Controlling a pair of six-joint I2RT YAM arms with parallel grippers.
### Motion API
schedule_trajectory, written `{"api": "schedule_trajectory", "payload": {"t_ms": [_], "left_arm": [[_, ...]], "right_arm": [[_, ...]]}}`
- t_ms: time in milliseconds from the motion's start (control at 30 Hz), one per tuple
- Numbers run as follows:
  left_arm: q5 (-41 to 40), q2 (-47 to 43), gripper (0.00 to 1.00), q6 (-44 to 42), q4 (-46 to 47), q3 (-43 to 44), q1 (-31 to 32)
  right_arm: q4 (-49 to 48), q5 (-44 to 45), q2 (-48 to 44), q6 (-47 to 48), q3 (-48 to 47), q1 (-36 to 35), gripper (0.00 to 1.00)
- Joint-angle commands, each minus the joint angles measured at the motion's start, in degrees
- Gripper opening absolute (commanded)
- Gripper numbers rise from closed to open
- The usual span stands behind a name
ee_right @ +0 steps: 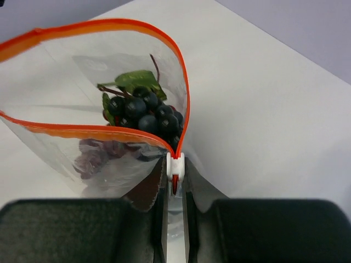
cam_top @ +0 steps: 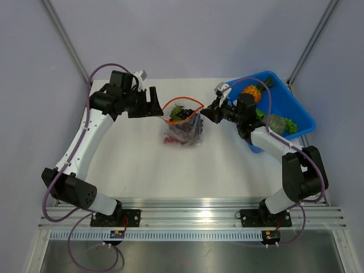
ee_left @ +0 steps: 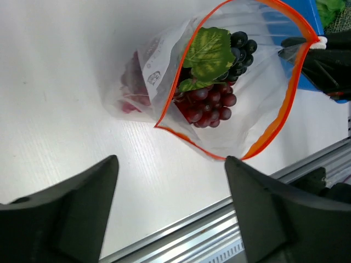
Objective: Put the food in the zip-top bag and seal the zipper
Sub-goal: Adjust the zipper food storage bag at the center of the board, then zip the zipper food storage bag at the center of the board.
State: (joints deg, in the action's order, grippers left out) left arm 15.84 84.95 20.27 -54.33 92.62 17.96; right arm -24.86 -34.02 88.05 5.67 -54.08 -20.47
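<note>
Zip-top bag (cam_top: 190,132) stood mid-worktop (cam_top: 142,165), food (ee_left: 211,104) inside, mouth open. Your right fingers (ee_right: 263,224) clamped the zipper (ee_right: 98,24) at its end. Your left fingers (ee_left: 71,208) stood apart, holding nothing. Risk: pulling could drag the unanchored bag.

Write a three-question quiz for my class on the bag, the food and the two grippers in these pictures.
1. True or false: the zip-top bag's mouth is sealed.
2. What lies inside the bag? A) grapes B) a banana C) nothing
3. Short answer: the right gripper is clamped on the end of the zipper. How do the left gripper's jaws stand?

Key
1. False: the mouth gapes open.
2. A
3. Open, holding nothing, apart from the bag.
</note>
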Motion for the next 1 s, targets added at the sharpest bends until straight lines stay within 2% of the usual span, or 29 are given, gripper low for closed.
{"api": "schedule_trajectory", "payload": {"t_ms": [0, 100, 167, 233, 367, 433, 633, 767, 967], "left_arm": [[-3.44, -3.91, 0.86, -4.09, 3.08, 2.47, 0.5], [-3.62, -3.82, 0.88, -8.92, 6.59, 7.65, 3.3], [-2.31, -4.0, 0.81, -13.74, 12.29, 8.37, 6.91], [2.77, -3.91, 0.75, -17.44, 18.6, 6.54, 9.81], [14.02, -2.16, 0.75, -25.09, 28.29, 2.5, 12.28], [16.32, 0.2, 0.75, -26.15, 32.24, 1.6, 12.45], [28.27, 6.71, 0.72, -30.11, 35.34, 3.44, 12.63], [35.73, 10.32, 0.73, -33.88, 34.55, 4.15, 12.98], [36.37, 14.63, 0.68, -38.55, 27.88, 7.22, 14.39]], "right_arm": [[2.35, -17.99, 1.5, 0.92, -8.3, 2.97, 0.0], [8.59, -24.15, 3.97, 2.4, -13.04, 3.59, 0.0], [11.31, -26.88, 4.76, 3.03, -14.99, 3.68, 0.0], [12.64, -28.2, 4.85, 3.9, -15.61, 3.68, 0.0], [17.63, -29.26, 4.15, 5.75, -16.49, 3.59, 0.0], [19.75, -30.13, 3.53, 7.68, -16.84, 3.68, 0.0], [30.9, -31.64, 2.83, 13.74, -18.6, 3.59, 0.0], [31.72, -31.28, 1.34, 15.95, -17.99, 3.68, 0.0], [33.3, -30.49, 0.46, 17.18, -17.63, 3.59, 0.0]]}}
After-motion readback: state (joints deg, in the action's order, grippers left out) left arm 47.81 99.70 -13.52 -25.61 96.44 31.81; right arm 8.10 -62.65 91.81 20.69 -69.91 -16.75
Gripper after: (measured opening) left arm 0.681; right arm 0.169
